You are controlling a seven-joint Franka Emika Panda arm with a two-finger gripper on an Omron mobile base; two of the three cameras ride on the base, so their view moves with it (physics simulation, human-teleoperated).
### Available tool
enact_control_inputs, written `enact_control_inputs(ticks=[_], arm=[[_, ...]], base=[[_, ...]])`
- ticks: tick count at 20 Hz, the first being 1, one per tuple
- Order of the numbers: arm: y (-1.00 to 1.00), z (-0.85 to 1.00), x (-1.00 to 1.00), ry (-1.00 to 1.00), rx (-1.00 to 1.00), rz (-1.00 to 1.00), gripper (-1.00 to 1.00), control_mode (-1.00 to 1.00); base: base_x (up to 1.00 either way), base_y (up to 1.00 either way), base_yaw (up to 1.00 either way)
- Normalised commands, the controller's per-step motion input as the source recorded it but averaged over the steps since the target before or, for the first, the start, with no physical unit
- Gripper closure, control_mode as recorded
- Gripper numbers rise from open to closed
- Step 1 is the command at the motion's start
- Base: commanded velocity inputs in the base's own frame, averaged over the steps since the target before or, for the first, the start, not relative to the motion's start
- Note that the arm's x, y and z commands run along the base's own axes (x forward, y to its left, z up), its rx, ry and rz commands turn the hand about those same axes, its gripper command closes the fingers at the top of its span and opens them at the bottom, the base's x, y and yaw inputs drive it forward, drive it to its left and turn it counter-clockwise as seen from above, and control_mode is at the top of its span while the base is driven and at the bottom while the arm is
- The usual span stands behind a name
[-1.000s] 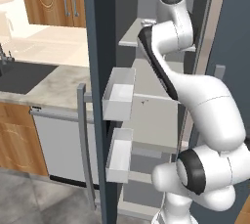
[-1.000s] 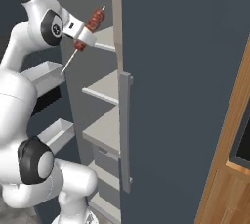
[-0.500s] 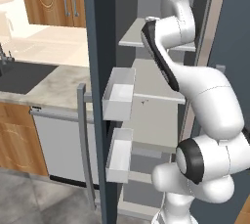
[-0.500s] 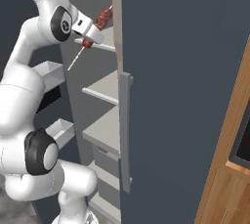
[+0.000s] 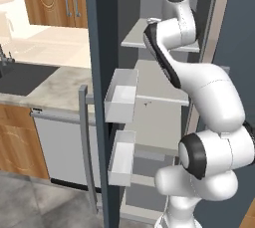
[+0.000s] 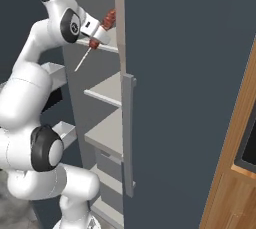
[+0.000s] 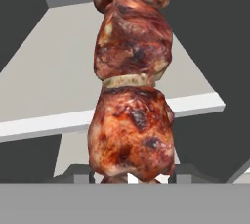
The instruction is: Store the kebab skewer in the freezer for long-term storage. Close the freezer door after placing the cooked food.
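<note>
Swinging at your nine o'clock, the freezer door (image 5: 102, 72) stands open with its white bins (image 5: 122, 95) jutting toward the arm, so a careless elbow could clip them. Toward twelve o'clock the gripper (image 6: 96, 37) is pinched on the kebab skewer (image 6: 100, 30), meat end already reaching over the upper shelf (image 7: 73, 71). Release too early and you risk it rolling off the shelf lip. At three o'clock, the shut door's edge (image 6: 120, 23) sits just beside the meat; watch for snagging.

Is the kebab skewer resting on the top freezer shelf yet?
Apart. In the right base view the kebab skewer hangs tilted in the gripper, its bare stick end in open air off the shelf edge.
</note>
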Motion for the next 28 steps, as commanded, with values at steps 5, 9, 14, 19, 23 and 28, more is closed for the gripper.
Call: enact_control_inputs(ticks=[5, 9, 14, 19, 23, 28], arm=[[-0.01, -0.01, 0.46, 0.00, 0.00, 0.00, 1.00, -1.00], [-0.06, -0.05, 0.43, 0.00, 0.00, 0.00, 1.00, -1.00], [-0.22, 0.00, 0.54, 0.03, 0.00, 0.00, 1.00, -1.00], [-0.21, -0.05, 0.37, 0.01, 0.00, 0.00, 1.00, -1.00], [-0.06, -0.10, 0.35, 0.01, 0.00, 0.00, 1.00, -1.00], [-0.11, -0.11, 0.38, 0.04, 0.00, 0.00, 1.00, -1.00]], base=[[0.00, 0.00, 0.00], [0.00, 0.00, 0.00], [0.00, 0.00, 0.00], [0.00, 0.00, 0.00], [0.00, 0.00, 0.00], [0.00, 0.00, 0.00]])
